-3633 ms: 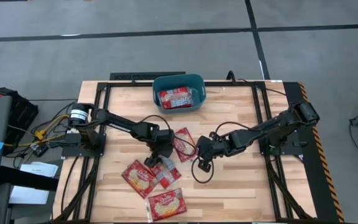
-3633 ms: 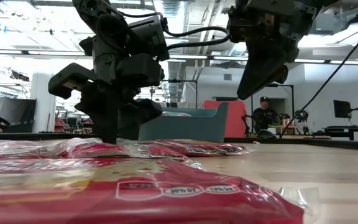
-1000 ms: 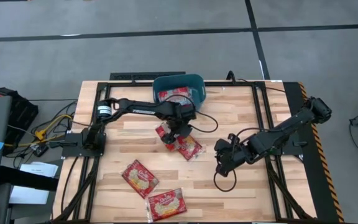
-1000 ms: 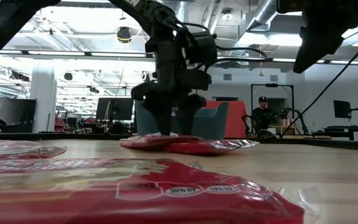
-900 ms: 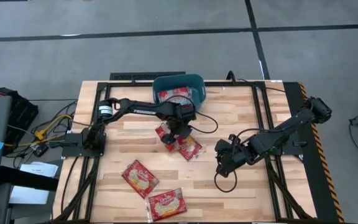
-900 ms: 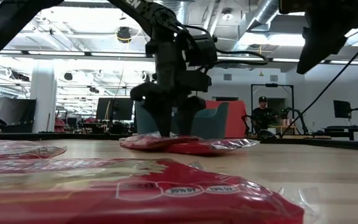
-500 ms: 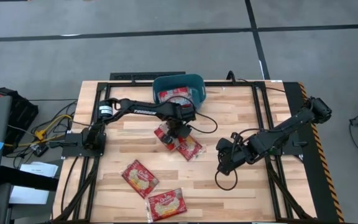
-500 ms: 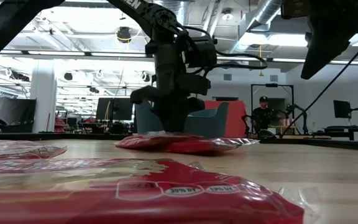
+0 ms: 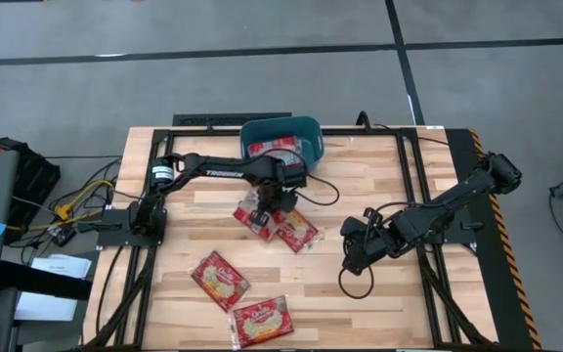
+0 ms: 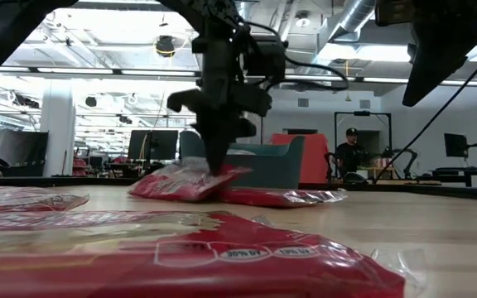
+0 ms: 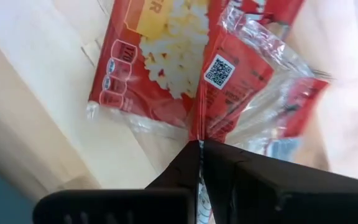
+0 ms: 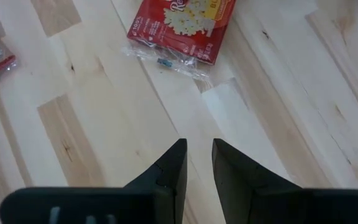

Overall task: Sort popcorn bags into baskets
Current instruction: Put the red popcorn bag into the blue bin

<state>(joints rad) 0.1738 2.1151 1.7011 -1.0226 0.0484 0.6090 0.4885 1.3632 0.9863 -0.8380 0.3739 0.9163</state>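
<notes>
My left gripper (image 9: 265, 202) is shut on a red popcorn bag (image 9: 251, 216) just in front of the teal basket (image 9: 307, 127). A second bag (image 9: 298, 231) lies flat on the table right beside the held one, and both show in the left wrist view: the held bag (image 11: 229, 81) and the lying bag (image 11: 148, 56). More red bags (image 9: 274, 150) rest inside the basket. Two bags (image 9: 221, 279) (image 9: 260, 320) lie flat nearer the front edge. My right gripper (image 9: 352, 256) hovers right of centre, open over bare wood (image 12: 197, 149). My left gripper pinches an edge of the bag (image 11: 199, 132) between its two fingers, beside the printed square code. The fingers come from above, pointing down. The bag (image 10: 185, 180) hangs tilted below them, pinched end raised; whether its low end (image 10: 142, 191) still touches the table I cannot tell.
A large bag (image 10: 180, 248) fills the front of the low view. Black frame rails (image 9: 411, 186) run along the table's sides. Bare wood lies between the two arms and along the right half. A person (image 10: 352, 153) sits in the room far behind the table.
My left gripper has shut on the bag's edge and gone up a little, toward the basket. The bag has tipped up from lying flat, its pinched end raised, and shifted toward the basket, close to the bag beside it, which stays put.
</notes>
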